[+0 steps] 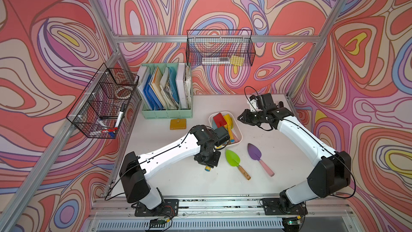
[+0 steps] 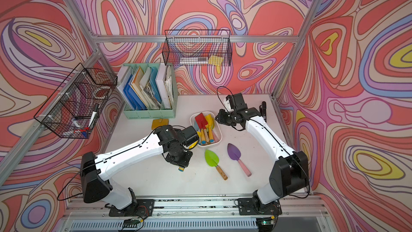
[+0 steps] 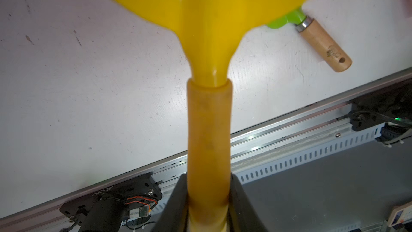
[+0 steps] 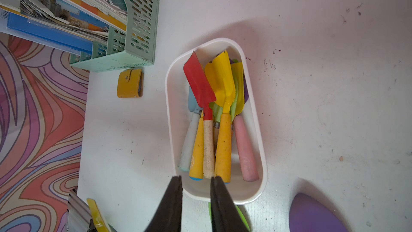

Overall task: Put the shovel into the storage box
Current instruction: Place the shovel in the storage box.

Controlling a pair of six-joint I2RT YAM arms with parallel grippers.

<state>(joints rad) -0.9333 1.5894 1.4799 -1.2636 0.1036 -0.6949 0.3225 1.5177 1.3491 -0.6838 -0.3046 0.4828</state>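
My left gripper (image 3: pixel 208 176) is shut on the orange-yellow handle of a yellow shovel (image 3: pixel 207 30), held above the table; in a top view the gripper (image 1: pixel 208 162) sits just left of the storage box, and the handle's blue-capped end pokes out below it. The storage box (image 1: pixel 239 130) is a white tub holding several shovels, a red one (image 4: pixel 200 81) on top. My right gripper (image 4: pixel 196 180) is open and empty, hovering over one end of the box (image 4: pixel 169 99). A green shovel (image 1: pixel 233 158) and a purple shovel (image 1: pixel 255 152) lie on the table in front of the box.
A mint-green file organizer (image 1: pixel 166 90) stands at the back left, with a yellow wallet (image 1: pixel 178 123) in front of it. Black wire baskets hang on the left wall (image 1: pixel 102 101) and the back wall (image 1: pixel 219 47). An aluminium rail (image 1: pixel 223 201) runs along the table's front edge.
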